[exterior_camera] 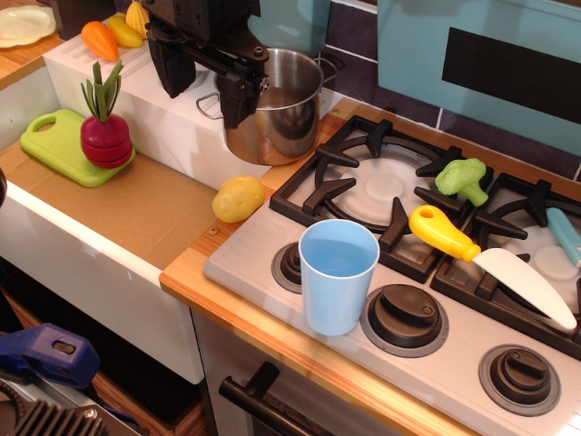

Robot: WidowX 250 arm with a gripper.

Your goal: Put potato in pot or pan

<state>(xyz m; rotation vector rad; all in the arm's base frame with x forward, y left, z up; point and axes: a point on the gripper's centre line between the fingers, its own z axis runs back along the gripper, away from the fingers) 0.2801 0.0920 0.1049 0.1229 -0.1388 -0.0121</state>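
The pale yellow-tan potato [238, 198] lies on the wooden counter edge between the sink and the stove. The shiny steel pot [277, 107] with wire loop handles stands behind it at the stove's back left corner. My black gripper [204, 91] hangs above and left of the pot, in front of its left handle. Its two fingers are spread apart with nothing between them. It is well above and behind the potato.
A light-blue cup [338, 275] stands at the stove's front. A yellow-handled knife [486, 259] and green broccoli [461, 178] lie on the burners. A green cutting board [64, 150] with a red radish [106, 136] sits in the sink. Corn [136, 16] and a carrot [100, 39] lie at the back left.
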